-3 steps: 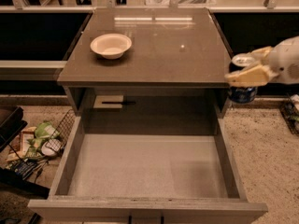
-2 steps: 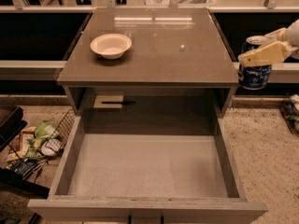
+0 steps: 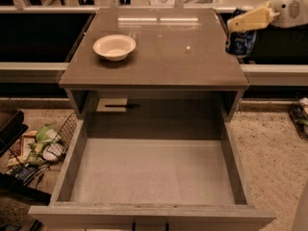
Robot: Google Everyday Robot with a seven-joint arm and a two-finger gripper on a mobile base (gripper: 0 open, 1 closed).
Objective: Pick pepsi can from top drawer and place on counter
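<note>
Half the pepsi can (image 3: 239, 45) shows, clamped in claw (image 3: 237, 29), just off counter (image 3: 163, 57) rt edge.

pepsi can (image 3: 239, 43) in gripper (image 3: 237, 27), just R of counter (image 3: 159, 64)

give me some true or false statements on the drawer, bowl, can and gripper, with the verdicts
1. The top drawer is open and holds no can. True.
2. The white bowl lies in the drawer. False: it stands on the counter, towards the left rear.
3. The gripper is shut on the pepsi can. True.
4. The pepsi can stands at the counter's middle. False: it hangs in the gripper by the counter's right rear edge.
</note>
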